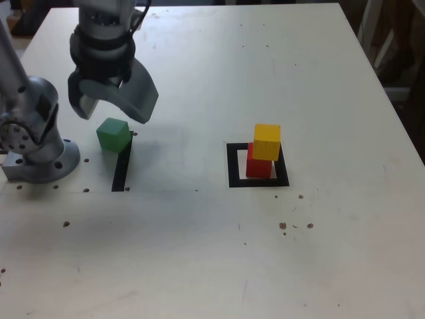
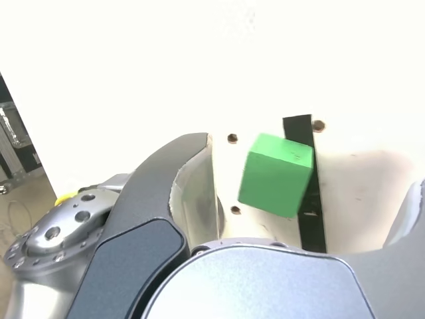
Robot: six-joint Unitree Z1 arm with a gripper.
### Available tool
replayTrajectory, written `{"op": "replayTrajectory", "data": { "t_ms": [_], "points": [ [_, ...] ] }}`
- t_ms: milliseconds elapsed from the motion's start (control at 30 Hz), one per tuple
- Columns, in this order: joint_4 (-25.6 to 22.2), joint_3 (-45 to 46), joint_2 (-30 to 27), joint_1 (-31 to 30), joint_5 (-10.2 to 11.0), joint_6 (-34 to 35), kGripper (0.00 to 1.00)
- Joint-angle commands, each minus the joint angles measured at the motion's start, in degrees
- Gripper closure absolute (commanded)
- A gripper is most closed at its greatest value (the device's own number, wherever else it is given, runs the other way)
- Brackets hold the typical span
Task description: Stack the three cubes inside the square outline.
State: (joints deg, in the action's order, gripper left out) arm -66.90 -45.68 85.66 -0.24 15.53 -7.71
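A yellow cube sits on a red cube, slightly offset, inside the black square outline at the exterior view's centre right. The green cube rests on the table at the exterior view's left, beside a thin black slot. My gripper hovers just above the green cube, open wide, with nothing between its fingers. In the wrist view the green cube lies between the spread jaws.
The thin black slot lies right next to the green cube. The arm's grey base stands at the exterior view's far left. Small screw holes dot the white table.
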Motion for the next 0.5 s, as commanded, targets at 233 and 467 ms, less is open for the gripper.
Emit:
{"op": "replayTrajectory", "data": {
  "t_ms": [233,467],
  "points": [
    [4.2,2.9,2.6,0.2,-0.8,0.1,0.07],
    [7.1,3.5,5.3,0.6,-1.1,0.0,0.12]
  ]
}}
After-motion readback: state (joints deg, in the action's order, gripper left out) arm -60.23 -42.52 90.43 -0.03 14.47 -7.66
